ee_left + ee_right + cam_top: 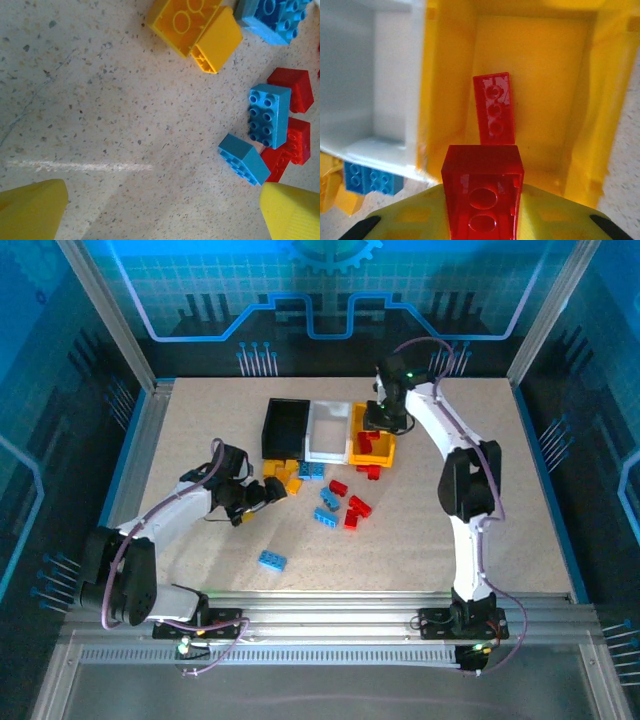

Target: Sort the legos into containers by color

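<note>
Three bins stand side by side near the middle of the bench's far edge: the black bin (284,426) on the left, the white bin (327,452) in the middle and the yellow bin (387,449) on the right. The right jaws hang over the yellow bin, pinching a red brick (482,190) by its sides. A second red brick (494,109) lies flat on that bin's floor. The left jaws are spread wide, their yellow fingertips (32,212) low over bare bench (100,100), just left of the loose pile. That pile lies in front of the bins, towards the bench's middle: yellow-orange bricks (283,478), blue bricks (311,471) and red bricks (355,510). One lone blue brick (272,560) sits apart, closer to the near edge.
</note>
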{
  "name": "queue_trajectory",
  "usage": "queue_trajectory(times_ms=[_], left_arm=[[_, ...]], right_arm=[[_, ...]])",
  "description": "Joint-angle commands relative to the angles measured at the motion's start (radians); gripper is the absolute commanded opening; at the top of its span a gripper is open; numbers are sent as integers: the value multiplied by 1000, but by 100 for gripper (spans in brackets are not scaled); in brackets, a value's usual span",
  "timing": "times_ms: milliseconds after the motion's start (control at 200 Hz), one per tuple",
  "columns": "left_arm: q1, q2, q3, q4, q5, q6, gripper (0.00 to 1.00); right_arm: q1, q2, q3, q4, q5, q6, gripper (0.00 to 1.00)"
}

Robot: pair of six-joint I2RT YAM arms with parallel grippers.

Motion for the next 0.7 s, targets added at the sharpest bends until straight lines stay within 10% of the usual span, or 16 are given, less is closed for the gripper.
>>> queue_trajectory(times_ms=[0, 695], left_arm=[[-5, -15, 22, -92, 4, 50, 99], [-9, -37, -21, -121, 23, 17, 99]], right_arm=[[-20, 87, 89, -76, -29, 26, 34], [-9, 2, 55, -95, -49, 17, 56]])
